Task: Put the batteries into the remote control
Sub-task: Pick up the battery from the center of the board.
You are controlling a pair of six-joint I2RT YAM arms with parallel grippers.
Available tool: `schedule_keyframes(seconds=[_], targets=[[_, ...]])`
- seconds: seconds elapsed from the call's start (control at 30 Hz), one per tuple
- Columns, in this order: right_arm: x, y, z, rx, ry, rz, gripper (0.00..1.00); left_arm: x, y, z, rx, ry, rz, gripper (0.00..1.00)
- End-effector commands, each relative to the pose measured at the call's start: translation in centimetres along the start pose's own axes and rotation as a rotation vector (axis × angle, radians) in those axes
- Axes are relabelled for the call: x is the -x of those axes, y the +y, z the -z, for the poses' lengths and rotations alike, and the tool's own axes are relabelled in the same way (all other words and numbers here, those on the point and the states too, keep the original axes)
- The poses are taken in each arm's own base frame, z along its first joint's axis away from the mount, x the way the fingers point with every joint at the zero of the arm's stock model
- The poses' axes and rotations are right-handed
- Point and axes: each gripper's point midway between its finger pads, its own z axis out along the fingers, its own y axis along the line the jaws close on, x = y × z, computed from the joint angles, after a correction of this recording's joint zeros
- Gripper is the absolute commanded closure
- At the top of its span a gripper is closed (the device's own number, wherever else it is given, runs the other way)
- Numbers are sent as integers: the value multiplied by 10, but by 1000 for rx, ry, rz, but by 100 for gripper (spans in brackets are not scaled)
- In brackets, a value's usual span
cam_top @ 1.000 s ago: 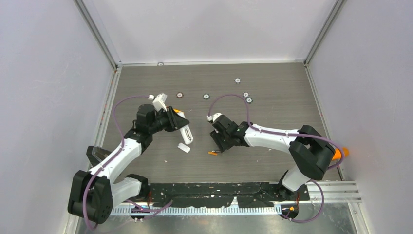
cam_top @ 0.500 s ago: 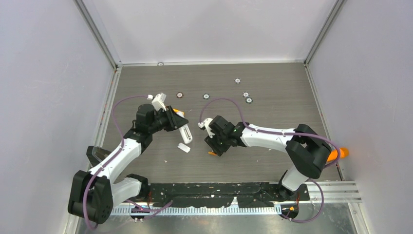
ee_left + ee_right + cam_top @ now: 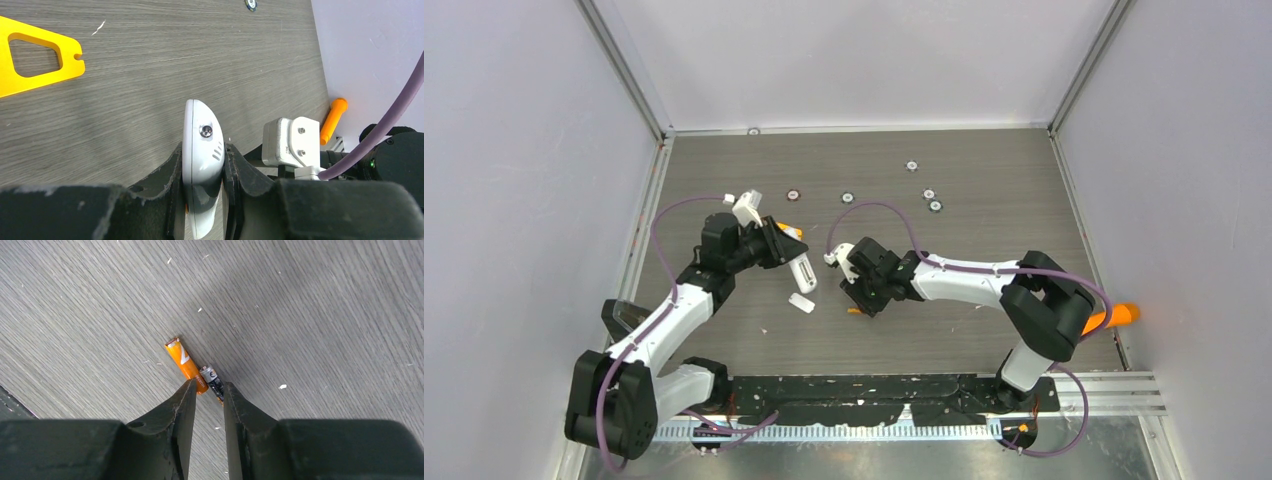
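While the left gripper [image 3: 202, 150] clamps the slim white remote control [image 3: 200, 131] by its sides, the step in hand looks like the battery pickup. An orange battery [image 3: 186, 364] and a dark battery [image 3: 212, 381] lie just beside each other on the table [image 3: 325, 315], at 4 o'clock from the remote. The right gripper [image 3: 208, 386] hangs astride their near ends, jaws narrowly apart; whether it pinches yet I cannot tell. Next it must squeeze one alone

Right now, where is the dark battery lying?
In the right wrist view the dark battery lies on the table near centre, just right of the orange battery, its lower end between the fingertips of the right gripper.
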Motion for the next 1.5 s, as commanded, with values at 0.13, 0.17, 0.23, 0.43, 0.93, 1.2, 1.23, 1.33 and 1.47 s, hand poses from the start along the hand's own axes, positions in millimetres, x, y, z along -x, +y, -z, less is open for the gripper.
schedule_keyframes(seconds=[0.13, 0.17, 0.23, 0.43, 0.93, 1.2, 1.23, 1.33, 1.47], targets=[[13, -6, 1, -51, -34, -1, 61, 17, -12, -2, -53, -32, -39, 100], [16, -6, 3, -54, -46, -4, 59, 18, -12, -2, -52, -33, -40, 100], [21, -6, 8, -54, -67, -4, 55, 18, -12, -2, -55, -33, -40, 100], [28, -2, 23, -33, -102, -12, 42, 18, -12, -2, -57, -31, -39, 100], [4, -11, 21, -58, -4, 78, 55, 19, -11, 1, -59, -33, -40, 100], [6, -12, 14, -57, 27, 102, 59, 19, -12, 2, -67, -33, -39, 100], [6, -12, 13, -56, 34, 112, 59, 20, -12, 2, -68, -34, -39, 100], [8, -21, 12, -101, 41, 131, 60, 20, -13, 2, -71, -35, -37, 100], [14, -22, 10, -100, 33, 155, 60, 21, -13, 2, -71, -35, -37, 100]])
